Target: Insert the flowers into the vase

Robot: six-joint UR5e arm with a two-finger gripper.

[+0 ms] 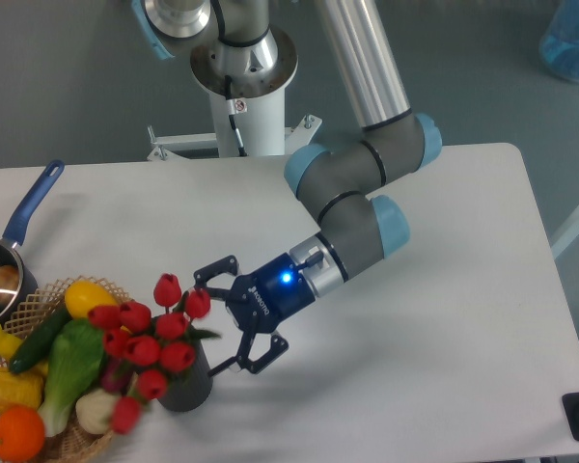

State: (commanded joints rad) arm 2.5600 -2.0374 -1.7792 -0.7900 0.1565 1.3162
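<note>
Gripper point(219, 316) fingers spread apart lower centre, holding nothing, just right of the flowers point(145, 338), stems in the vase point(186, 388).

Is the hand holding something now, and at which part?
Nothing. The hand is open, beside the flowers, which stand in the vase.
</note>
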